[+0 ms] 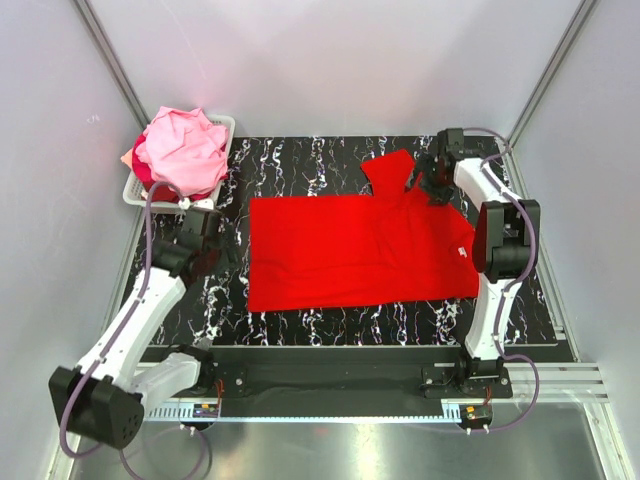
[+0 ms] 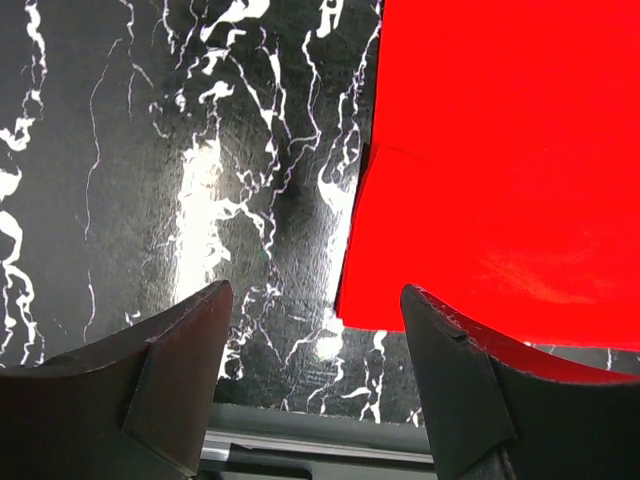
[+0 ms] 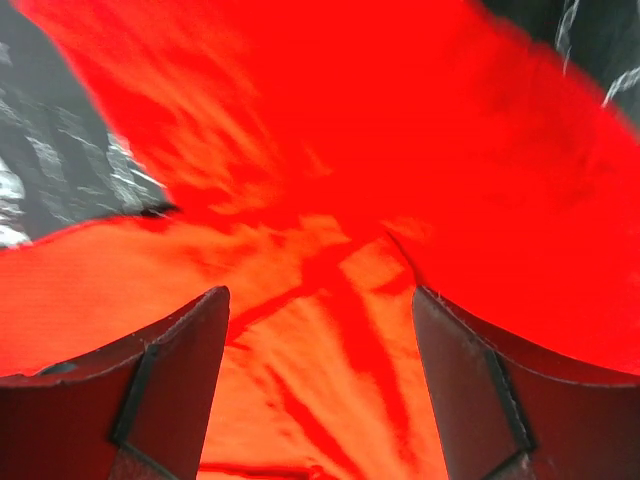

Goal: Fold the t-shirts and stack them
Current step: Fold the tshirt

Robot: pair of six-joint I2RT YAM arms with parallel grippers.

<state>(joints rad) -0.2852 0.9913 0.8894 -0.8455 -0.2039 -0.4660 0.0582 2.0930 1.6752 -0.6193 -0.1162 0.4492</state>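
A bright red t-shirt (image 1: 350,250) lies spread flat on the black marbled table, a sleeve sticking up at the far side (image 1: 388,170) and a small white label (image 1: 464,251) at its right edge. My right gripper (image 1: 420,183) hovers open over the far right part of the shirt, by the sleeve; the right wrist view shows red cloth (image 3: 330,250) between and under its spread fingers. My left gripper (image 1: 212,255) is open and empty over bare table just left of the shirt's left edge (image 2: 360,250). Pink and peach t-shirts (image 1: 185,148) are piled in the basket.
A white slotted basket (image 1: 222,128) stands at the far left corner. The black marbled table (image 1: 300,160) has a metal rail along its near edge (image 2: 300,440). Grey walls close in on both sides.
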